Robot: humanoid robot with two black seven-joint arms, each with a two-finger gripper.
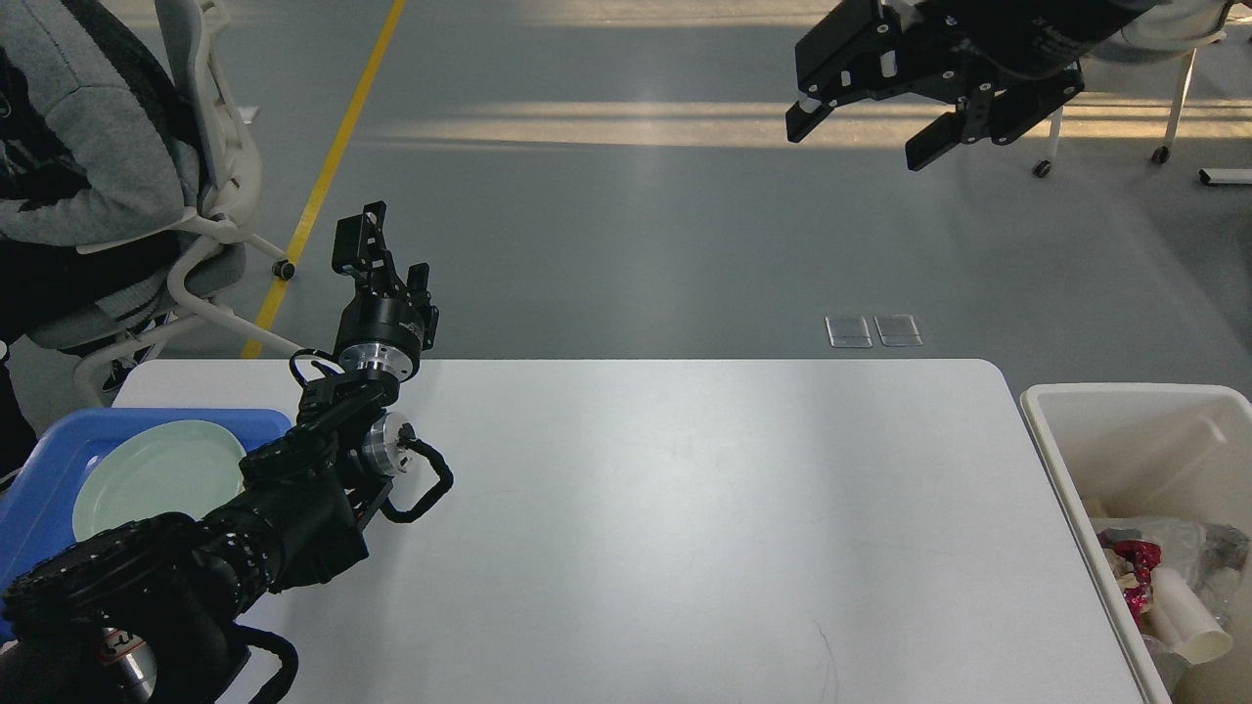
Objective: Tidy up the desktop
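The desktop [685, 528] spreads below both my grippers, the biggest thing here: a stiff, smooth white slab, too wide and surely too heavy to lift. It is nothing to grip; I judge the work is done on its surface, and any small thing on it would slide easily. I see nothing loose lying on it, so the tidying looks close to finished.

The bin [1061, 460] sits off its right edge, well below my right fingers, with crumpled wrappers and a paper cup [1188, 611] in its near end. The tray [44, 469] lies at the left edge, just left of and below my left fingers, holding a pale green plate [147, 479].

My right gripper [856, 132] hangs high over the floor beyond the table, fingers spread wide, holding nothing and touching nothing.

My left gripper [377, 240] points up past the far left edge, empty. Its fingers stand wide apart, as far as I can tell from this angle.
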